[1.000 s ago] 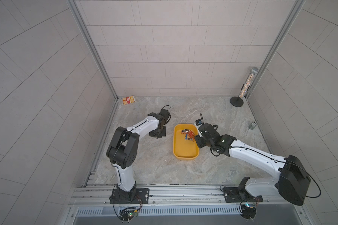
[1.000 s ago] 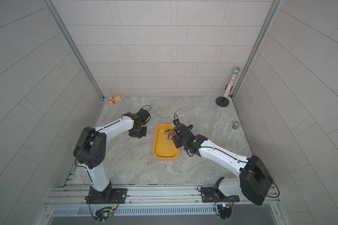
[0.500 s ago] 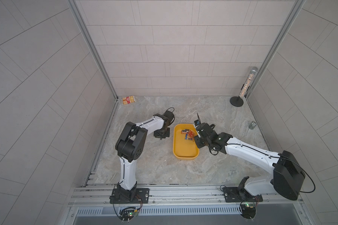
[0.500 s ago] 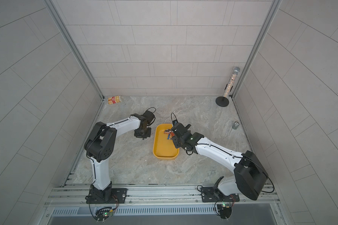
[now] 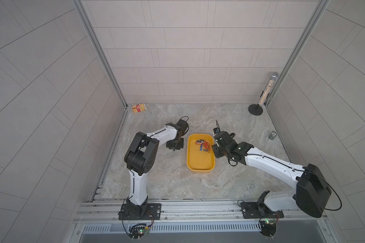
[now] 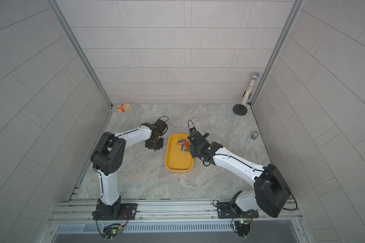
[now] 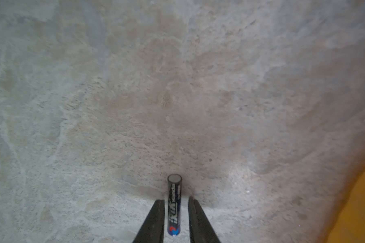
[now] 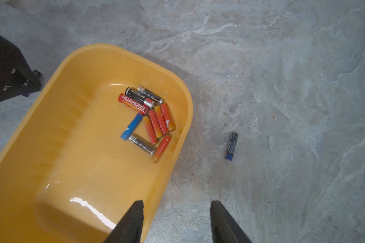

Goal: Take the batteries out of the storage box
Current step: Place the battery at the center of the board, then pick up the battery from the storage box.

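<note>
Just changed: the left pincer has cracked apart from clenched; we see its black fingers standing clear on both sides of the slim black-and-blue cylindrical battery, so that one is let go, not gripped.
Battery in the gap: down on the grey marbled stone-look tabletop, outside the shallow bright yellow plastic storage box; we can't tell whether it lies flat or leans.
Left arm: wrist closer to the box than a second ago, just beside the box's left wall; the elbow has swung in too.
Right pincer: jaws apart, nothing between them, hanging over the box's right rim, one finger above the inside, one above the tabletop.
Box contents: about ten slim cylindrical batteries bunched at the far end, in orange-red, black and one blue.
Already out: a second dark blue-black battery on the tabletop right of the box, apart from its wall.
Our read: one more drop-off done, two out, bulk left. We'd lift the left pincer straight up so no finger rolls the battery, and send the right in for the bunch.
</note>
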